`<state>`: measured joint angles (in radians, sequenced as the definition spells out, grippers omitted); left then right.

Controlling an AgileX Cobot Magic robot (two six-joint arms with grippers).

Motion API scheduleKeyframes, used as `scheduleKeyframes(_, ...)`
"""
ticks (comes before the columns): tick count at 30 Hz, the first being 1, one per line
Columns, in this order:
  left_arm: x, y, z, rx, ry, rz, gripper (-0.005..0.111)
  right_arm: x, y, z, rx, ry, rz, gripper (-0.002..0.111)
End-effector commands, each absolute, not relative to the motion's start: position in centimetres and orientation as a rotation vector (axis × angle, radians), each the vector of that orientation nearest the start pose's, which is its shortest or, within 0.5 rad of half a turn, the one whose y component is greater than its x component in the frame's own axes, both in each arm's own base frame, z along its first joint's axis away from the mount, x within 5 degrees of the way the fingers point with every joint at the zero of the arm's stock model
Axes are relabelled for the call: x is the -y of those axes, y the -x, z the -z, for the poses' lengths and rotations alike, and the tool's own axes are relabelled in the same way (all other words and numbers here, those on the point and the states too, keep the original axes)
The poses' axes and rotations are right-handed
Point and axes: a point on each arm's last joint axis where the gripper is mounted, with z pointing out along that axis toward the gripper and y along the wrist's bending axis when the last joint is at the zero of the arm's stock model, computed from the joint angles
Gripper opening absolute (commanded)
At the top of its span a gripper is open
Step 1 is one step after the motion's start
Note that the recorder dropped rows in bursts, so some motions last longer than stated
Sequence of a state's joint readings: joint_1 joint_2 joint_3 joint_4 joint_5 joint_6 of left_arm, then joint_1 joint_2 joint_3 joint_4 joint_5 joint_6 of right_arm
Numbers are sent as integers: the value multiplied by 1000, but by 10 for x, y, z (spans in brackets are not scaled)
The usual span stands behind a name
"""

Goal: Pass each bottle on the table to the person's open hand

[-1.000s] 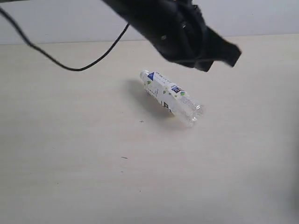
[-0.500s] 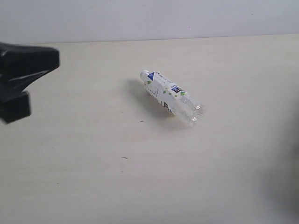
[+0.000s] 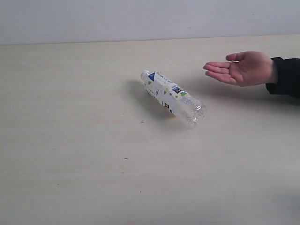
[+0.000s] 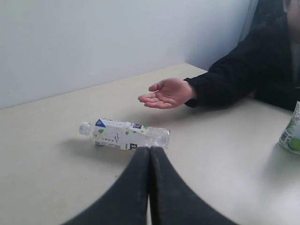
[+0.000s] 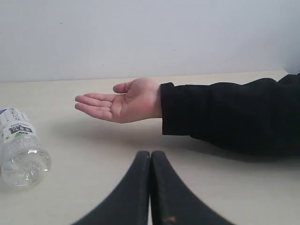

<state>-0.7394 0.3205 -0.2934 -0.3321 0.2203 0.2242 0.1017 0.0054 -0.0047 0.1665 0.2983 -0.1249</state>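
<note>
- black arm that sat at the left edge of the exterior view 0.5 s ago is gone from it; a person's open hand (image 3: 241,68) has come in from the right, palm up, with a black sleeve (image 3: 286,75) behind it
- bottle (image 3: 171,97) hasn't shifted: on its side mid-table (image 3: 70,164), white cap toward the far wall, clear base toward the hand, white-and-green label
- hand is held above the table, near the bottle's base end, not touching it
- left gripper (image 4: 150,151): jaws pressed together, empty, bottle beyond the tips
- right gripper (image 5: 151,154): jaws pressed together, empty, facing the hand
- 2nd bottle (image 4: 291,131), green label, cut off at the edge of the left wrist view
</note>
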Motion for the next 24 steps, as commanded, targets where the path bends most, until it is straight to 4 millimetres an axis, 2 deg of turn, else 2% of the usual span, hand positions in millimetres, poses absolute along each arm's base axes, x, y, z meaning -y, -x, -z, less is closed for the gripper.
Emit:
scheduleKeyframes(1, 58, -54, -272, -1642, -611, 673, 0, -9, -54, -188, -1764, 87, -135, 0)
scheduleKeyframes(8, 58, -54, -272, -1642, -611, 673, 0, -6, -56, -211, -1507, 15, -142, 0)
scheduleKeyframes(13, 58, -54, -272, -1642, -611, 673, 0, -4, -55, -219, -1418, -52, -184, 0)
scheduleKeyframes(19, 58, -54, -272, -1641, -613, 671, 0, 5, -53, -231, -1261, -305, -364, 0)
scheduleKeyframes(24, 58, -54, -272, -1641, -613, 671, 0, 16, -46, -245, -1009, -513, -560, 0)
